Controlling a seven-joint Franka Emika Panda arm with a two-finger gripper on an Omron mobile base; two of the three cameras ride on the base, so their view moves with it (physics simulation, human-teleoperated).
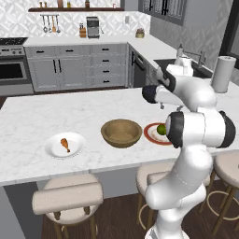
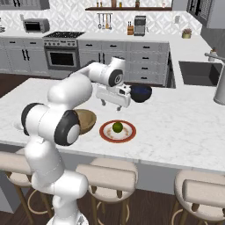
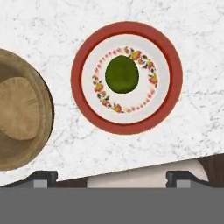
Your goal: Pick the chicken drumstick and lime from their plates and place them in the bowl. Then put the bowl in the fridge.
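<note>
The chicken drumstick (image 1: 65,144) lies on the plain white plate (image 1: 78,140) at the left of the island counter. To its right stands the wooden bowl (image 1: 121,132) (image 2: 86,120) (image 3: 19,116) with nothing in it. The lime (image 1: 161,129) (image 2: 117,127) (image 3: 122,74) rests in the middle of the red-rimmed plate (image 1: 150,133) (image 2: 105,132) (image 3: 79,87), just right of the bowl. My gripper (image 2: 111,105) (image 3: 111,177) hovers above that plate, pointing down, open, its fingertips (image 3: 43,177) wide apart and holding nothing. The fridge is out of view.
Padded stools (image 1: 67,198) (image 2: 110,176) line the island's near edge. A dark blue bowl (image 2: 141,93) sits on the counter behind the hand. A paper towel roll (image 1: 222,73) and a sink (image 2: 200,72) are on the right counter.
</note>
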